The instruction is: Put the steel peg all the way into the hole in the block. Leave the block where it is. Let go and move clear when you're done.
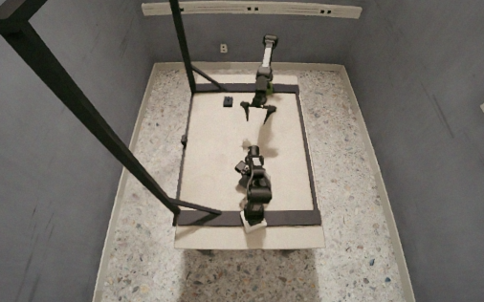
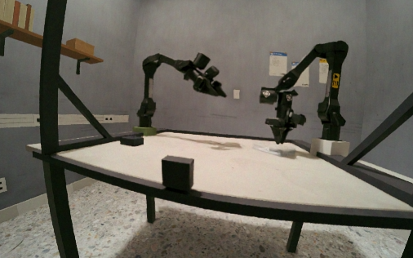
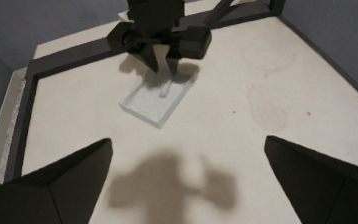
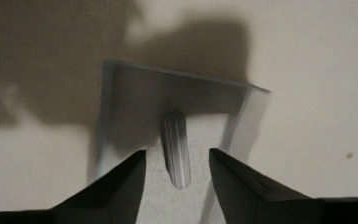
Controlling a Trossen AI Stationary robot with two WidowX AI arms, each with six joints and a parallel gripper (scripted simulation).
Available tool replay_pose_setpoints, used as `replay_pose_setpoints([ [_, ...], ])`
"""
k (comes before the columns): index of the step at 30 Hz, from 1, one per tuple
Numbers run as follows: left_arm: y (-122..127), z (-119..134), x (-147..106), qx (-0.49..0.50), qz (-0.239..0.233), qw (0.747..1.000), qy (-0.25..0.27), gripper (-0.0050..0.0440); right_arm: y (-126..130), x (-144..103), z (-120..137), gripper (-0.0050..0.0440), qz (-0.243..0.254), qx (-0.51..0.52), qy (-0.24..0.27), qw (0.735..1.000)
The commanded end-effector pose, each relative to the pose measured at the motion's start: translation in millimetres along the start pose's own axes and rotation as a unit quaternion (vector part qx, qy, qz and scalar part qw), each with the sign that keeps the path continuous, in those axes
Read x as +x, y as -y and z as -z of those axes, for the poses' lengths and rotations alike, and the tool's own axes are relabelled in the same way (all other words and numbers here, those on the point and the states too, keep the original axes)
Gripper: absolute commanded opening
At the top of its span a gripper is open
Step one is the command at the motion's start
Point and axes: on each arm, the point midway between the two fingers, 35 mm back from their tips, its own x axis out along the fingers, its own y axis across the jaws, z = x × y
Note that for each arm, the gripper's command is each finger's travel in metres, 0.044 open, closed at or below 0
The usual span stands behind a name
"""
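Observation:
The steel peg [image 4: 177, 150] lies flat in a shallow clear tray [image 4: 185, 114] on the table. My right gripper [image 4: 177, 156] hangs just over the tray with a finger on each side of the peg. There is a gap on both sides, so it is open and holds nothing. The left wrist view shows this gripper [image 3: 161, 62] above the peg [image 3: 165, 90] and the tray [image 3: 158, 97]. My left gripper [image 2: 216, 91] is wide open and empty, high over its own end of the table. The dark block [image 1: 228, 100] with the hole sits near the left arm's base and also shows in the exterior view [image 2: 131, 140].
A small black cube [image 2: 177, 172] is fixed on the table's side rail. A dark frame [image 1: 94, 124] with slanted struts rises from the table's corners. The left arm stands on a green base [image 2: 144, 131], the right arm on a white one [image 2: 330, 146].

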Motion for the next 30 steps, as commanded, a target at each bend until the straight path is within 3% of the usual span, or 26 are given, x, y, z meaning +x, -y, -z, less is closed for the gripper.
replay_pose_setpoints([
  [1, -8, -11, -8, -0.056, -0.014, 0.998, 0.033, 0.0440, 6, -1, 0, 0.0180, -0.016, -0.047, -0.004, 0.999],
  [30, -8, -15, -6, -0.075, -0.013, 0.996, 0.041, 0.0440, 0, 30, -7, 0.0180, -0.025, -0.053, 0.006, 0.998],
])
